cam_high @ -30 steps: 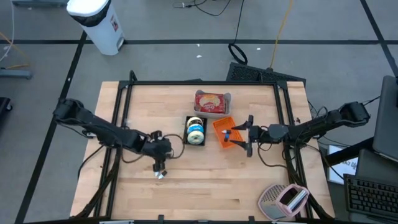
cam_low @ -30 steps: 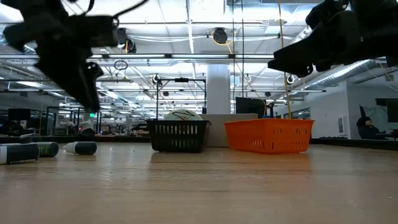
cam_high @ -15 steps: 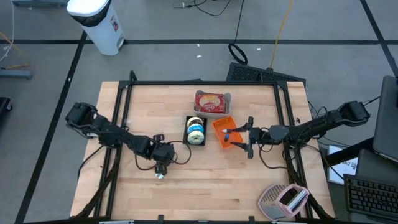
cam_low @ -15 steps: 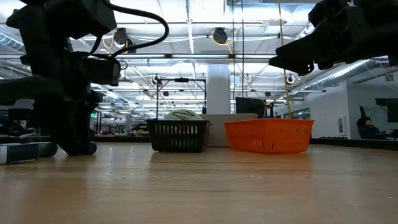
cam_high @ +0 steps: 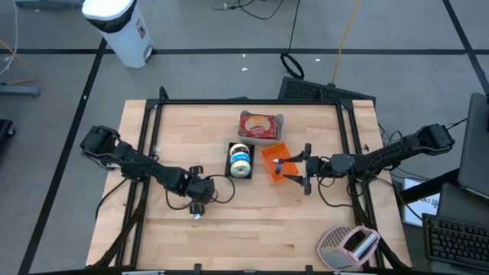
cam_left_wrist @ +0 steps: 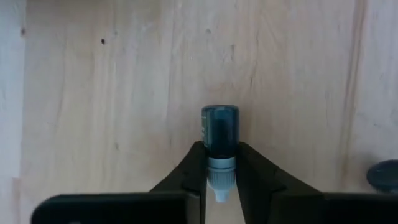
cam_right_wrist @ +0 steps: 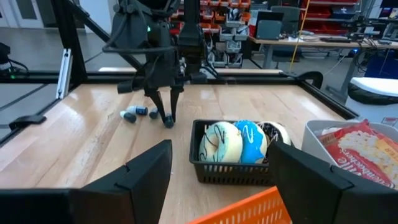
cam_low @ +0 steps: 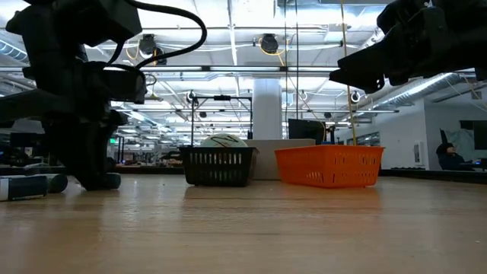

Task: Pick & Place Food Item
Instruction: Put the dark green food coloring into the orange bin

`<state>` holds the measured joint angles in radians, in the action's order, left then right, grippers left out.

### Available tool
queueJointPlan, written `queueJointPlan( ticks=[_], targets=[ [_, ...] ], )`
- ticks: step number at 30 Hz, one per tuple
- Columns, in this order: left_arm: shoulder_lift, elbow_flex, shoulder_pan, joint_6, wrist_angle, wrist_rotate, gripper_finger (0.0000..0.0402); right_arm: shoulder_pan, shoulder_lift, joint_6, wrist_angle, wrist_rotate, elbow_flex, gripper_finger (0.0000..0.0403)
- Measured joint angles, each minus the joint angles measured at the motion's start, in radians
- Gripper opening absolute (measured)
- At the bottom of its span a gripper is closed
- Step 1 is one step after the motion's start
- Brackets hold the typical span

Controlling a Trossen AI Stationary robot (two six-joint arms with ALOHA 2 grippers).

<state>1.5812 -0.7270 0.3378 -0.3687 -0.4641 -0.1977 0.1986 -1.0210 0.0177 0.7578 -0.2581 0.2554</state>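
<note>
A small dark bottle (cam_left_wrist: 219,132) with a white neck lies on its side on the wooden table (cam_high: 252,221), left of centre. My left gripper (cam_left_wrist: 221,173) points steeply down and is shut on it; it also shows in the high view (cam_high: 197,208) and the low view (cam_low: 95,176). My right gripper (cam_high: 294,169) hangs open and level over the orange basket (cam_high: 275,162), touching nothing. A black basket (cam_right_wrist: 239,163) beside it holds iced doughnuts (cam_right_wrist: 242,140). My left gripper pinches the bottle between its two fingers (cam_left_wrist: 189,168), at the white neck (cam_left_wrist: 221,167) just below the dark body. The fingers come from above, slanting steeply down, one on either side of the bottle. The bottle lies on the table, its dark end pointing away from the gripper.
A clear tray of packaged food (cam_high: 260,126) stands behind the baskets. More small bottles (cam_right_wrist: 134,114) lie on the table near my left gripper, and a dark cap (cam_left_wrist: 382,174) lies close by. A pink and grey object (cam_high: 348,246) sits at the near right corner.
My left gripper has come down from above the table onto the small bottle and tipped to point more steeply down; it is still moving slowly. The bottle has stayed where it lay.
</note>
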Motion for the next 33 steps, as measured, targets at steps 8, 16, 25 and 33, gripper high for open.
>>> queueJointPlan(
  ticks=[8, 16, 25, 33],
  targets=[
    [-0.004, -0.13, -0.002, 0.106, -0.126, -0.192, 0.0052, 0.0, 0.0, 0.048, -0.003, 0.0, 0.0, 0.0253],
    [-0.006, -0.306, 0.01, 0.461, 0.027, -0.504, 0.0063, 0.0, -0.009, 0.222, 0.116, -0.005, 0.0, 0.0253],
    [-0.007, -0.338, -0.022, 0.874, 0.27, -0.619, 0.0063, 0.002, -0.158, 0.341, 0.128, -0.141, 0.093, 0.0254],
    [-0.007, -0.338, -0.057, 1.024, 0.308, -0.63, 0.0056, -0.033, -0.379, 0.387, 0.129, -0.155, 0.287, 0.0254]
  ],
)
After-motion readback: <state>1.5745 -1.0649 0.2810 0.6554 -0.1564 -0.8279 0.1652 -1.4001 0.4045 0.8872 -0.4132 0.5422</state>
